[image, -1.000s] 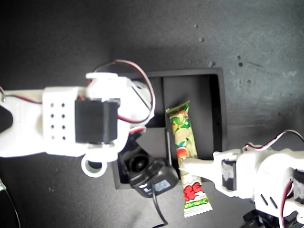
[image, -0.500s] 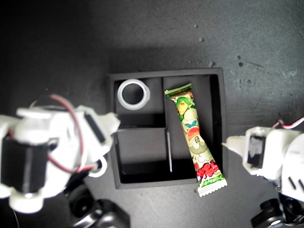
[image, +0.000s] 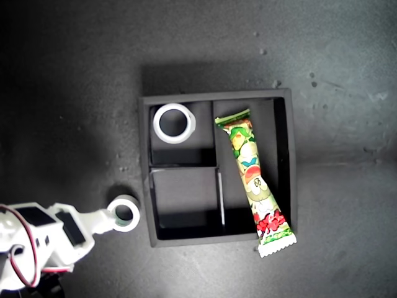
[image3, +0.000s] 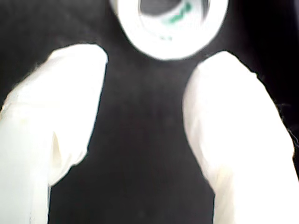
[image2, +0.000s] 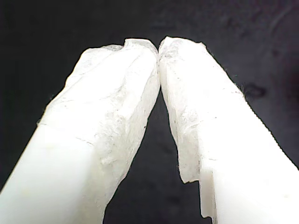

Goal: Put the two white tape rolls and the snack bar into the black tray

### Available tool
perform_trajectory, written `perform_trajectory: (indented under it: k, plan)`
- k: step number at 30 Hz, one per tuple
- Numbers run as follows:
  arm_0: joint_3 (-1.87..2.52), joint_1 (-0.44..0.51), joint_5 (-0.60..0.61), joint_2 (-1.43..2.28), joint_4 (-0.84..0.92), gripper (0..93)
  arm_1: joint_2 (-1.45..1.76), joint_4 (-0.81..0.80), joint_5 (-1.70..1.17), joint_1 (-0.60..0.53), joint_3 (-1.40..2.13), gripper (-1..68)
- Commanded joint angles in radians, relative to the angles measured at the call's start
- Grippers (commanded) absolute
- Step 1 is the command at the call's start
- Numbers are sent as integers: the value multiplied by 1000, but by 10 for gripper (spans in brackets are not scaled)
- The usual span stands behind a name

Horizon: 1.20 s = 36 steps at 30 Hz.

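**One roll still outside tray; one arm withdrawn, the other at the roll**

Exterior view: the black tray (image: 144, 180) holds the wide white roll (image: 174, 123) in its far-left compartment. The snack bar (image: 254, 183) now lies along the right compartment, its red end overhanging the near wall. The smaller roll (image: 124, 213) sits on the worktop just beside the tray's left wall, with one arm's fingers right at it.

First wrist view: my first hand (image2: 158, 46) is closed, empty.

Second wrist view: my second hand (image3: 147, 58) is wide, the greenish-cored roll (image3: 170, 28) just ahead. That roll remains.
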Motion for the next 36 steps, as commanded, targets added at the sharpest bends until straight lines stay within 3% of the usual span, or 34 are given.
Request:
perform_trajectory:
  k: [1,17,28,36]
  plan:
    - [5,23,-11,-37,-86,134,242,-92,77,12,236,-6]
    - [118,35,-87,-150,-279,141,922,-305,210,29,934,-6]
    - [130,29,-92,-198,-324,143,923,-341,198,-15,954,-6]
    - [138,2,-98,-235,-321,144,923,-474,192,-77,1101,-6]
